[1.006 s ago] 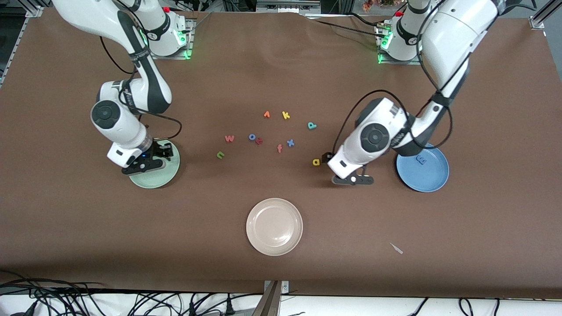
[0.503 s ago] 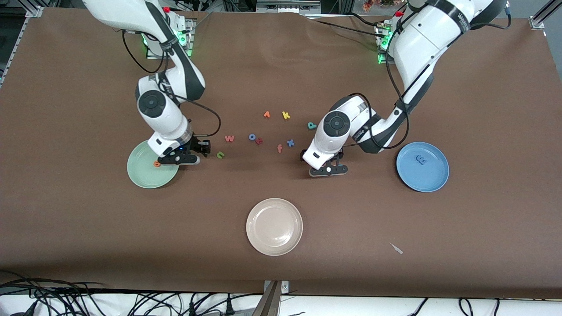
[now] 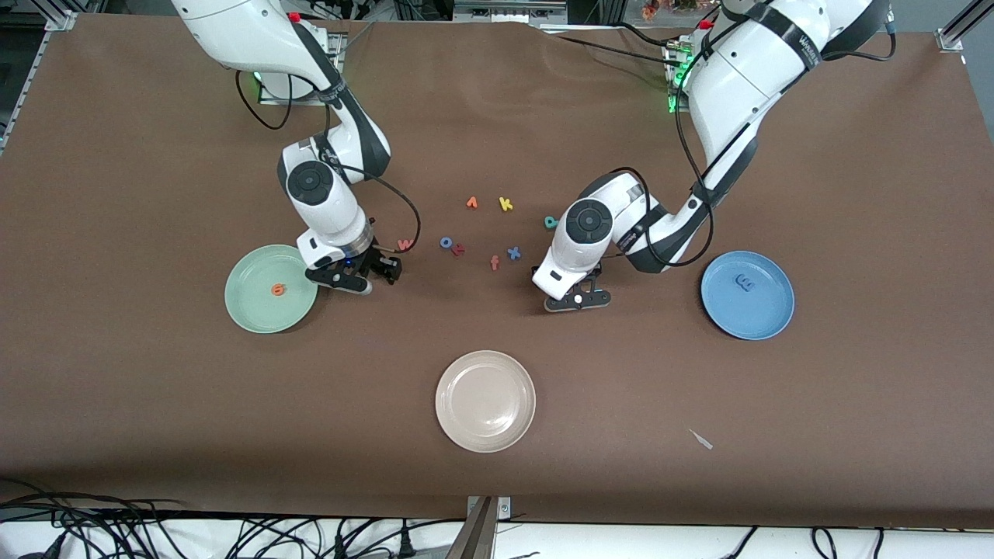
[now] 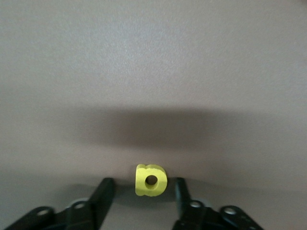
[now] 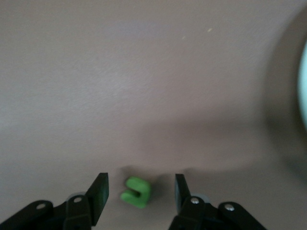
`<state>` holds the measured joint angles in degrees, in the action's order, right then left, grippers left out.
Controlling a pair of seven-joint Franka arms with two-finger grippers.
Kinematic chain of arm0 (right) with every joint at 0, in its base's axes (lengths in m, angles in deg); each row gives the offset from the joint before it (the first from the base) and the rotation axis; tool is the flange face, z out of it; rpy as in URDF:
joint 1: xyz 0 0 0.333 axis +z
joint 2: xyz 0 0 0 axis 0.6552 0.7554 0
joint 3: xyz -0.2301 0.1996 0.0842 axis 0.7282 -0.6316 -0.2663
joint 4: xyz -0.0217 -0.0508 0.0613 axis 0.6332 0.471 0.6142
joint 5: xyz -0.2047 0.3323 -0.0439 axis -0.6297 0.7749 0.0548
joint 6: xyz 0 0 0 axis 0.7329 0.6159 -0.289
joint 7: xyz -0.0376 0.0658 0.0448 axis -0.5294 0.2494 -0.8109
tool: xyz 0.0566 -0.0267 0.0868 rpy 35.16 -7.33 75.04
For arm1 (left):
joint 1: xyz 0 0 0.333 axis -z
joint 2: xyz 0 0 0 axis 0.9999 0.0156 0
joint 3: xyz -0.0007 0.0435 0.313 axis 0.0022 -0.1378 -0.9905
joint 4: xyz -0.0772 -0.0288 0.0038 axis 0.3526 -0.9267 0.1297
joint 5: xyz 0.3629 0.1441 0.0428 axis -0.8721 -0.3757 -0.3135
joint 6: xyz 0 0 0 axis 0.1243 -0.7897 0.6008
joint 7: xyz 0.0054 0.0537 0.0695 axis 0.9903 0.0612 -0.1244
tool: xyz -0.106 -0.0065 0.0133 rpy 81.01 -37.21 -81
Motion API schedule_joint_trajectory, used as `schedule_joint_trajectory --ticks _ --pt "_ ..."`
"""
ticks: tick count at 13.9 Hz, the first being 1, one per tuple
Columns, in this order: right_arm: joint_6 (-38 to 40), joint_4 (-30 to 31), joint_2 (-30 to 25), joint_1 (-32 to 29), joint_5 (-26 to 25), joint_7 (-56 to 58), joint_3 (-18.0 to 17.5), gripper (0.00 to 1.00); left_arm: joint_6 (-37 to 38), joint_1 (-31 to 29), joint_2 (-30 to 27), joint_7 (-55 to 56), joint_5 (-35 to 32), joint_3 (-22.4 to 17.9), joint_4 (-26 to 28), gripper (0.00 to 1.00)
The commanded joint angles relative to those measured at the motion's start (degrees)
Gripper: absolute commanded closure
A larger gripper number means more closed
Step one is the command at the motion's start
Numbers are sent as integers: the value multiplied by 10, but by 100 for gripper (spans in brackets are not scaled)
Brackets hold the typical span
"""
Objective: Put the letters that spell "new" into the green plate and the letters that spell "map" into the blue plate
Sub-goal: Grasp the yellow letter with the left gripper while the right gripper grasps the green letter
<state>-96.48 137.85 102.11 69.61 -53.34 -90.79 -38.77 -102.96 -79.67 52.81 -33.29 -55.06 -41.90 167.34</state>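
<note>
Both arms have swung in from their plates. On my round mint-green plate [image 3: 271, 289] lies the orange foam "e" [image 3: 276, 289], on the round blue plate [image 3: 747, 294] the blue "m" [image 3: 744, 283].

Right gripper [image 5: 140, 191], fingers apart, straddles green "n" [image 5: 135, 191]; left gripper [image 4: 144, 191] straddles yellow "a" [image 4: 150, 180], ungripped. Pinkish-red "w" [image 3: 404, 244] and teal "p" [image 3: 550, 222] wait mid-table.

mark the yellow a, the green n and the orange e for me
yellow "a" [image 4: 150, 180], left wrist view, on its face beside the hole
green "n" [image 5: 135, 191], right wrist view, on its top
orange "e" [image 3: 276, 289], front view, its middle, in the green plate [image 3: 252, 314]
</note>
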Motion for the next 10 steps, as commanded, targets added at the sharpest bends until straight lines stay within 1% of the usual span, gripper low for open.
schedule_joint_trajectory --ticks 1,2,4,5,6,8,9,10 --pt "-41 5 18 20 4 -42 0 33 0 7 6 14 -21 -7 -6 88" --pt "-48 6 21 21 4 -44 0 33 3 5 5 11 -21 -7 -6 99" --pt "-57 15 22 21 3 -44 0 33 16 -6 -3 -9 -21 -7 -8 100" --pt "-57 17 22 21 1 -43 1 33 51 -23 -12 -36 -13 -1 -13 100" --pt "-57 17 22 21 1 -41 1 33 94 -46 -18 -73 -9 13 -20 100" --pt "-56 18 20 21 1 -35 3 33 179 -122 -32 -171 22 62 -33 100" --pt "-57 20 20 21 -1 -34 4 33 220 -155 -41 -212 22 79 -34 100" --pt "-56 20 20 21 -5 -34 6 33 256 -181 -50 -247 22 85 -32 100"
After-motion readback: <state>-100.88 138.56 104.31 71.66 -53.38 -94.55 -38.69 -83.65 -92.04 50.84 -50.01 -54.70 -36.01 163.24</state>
